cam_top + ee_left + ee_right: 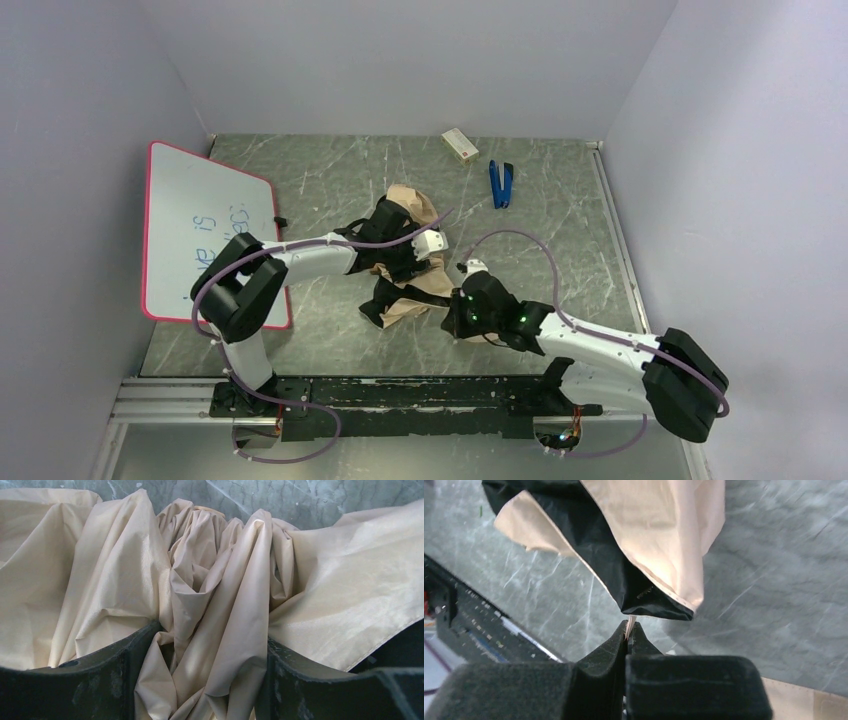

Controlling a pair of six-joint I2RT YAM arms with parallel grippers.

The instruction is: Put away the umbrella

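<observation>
Grey marbled surface [330, 170] first, and on its middle lies the umbrella [412, 303]: a loose heap of tan fabric with black lining, not yet rolled. Its long axis runs roughly from the far edge toward the near edge, leaning a little to the right.

Your left arm reaches in from the near left corner and lies across the middle of the heap, wrist turned down into it. Your right arm comes up from the near right corner, stretched low, meeting the heap at its near right end. So both are on it; the left has the bulk, the right has the tip.

Left pincer [210, 635]: fingers [115, 670] stand well apart and gathered fabric fills the gap. You cannot tell whether it is squeezing.

Right pincer [628, 627]: pressed together on a thin tan sliver that leads up to a black-lined corner of the canopy. Strap or hem, it is too small to say.
</observation>
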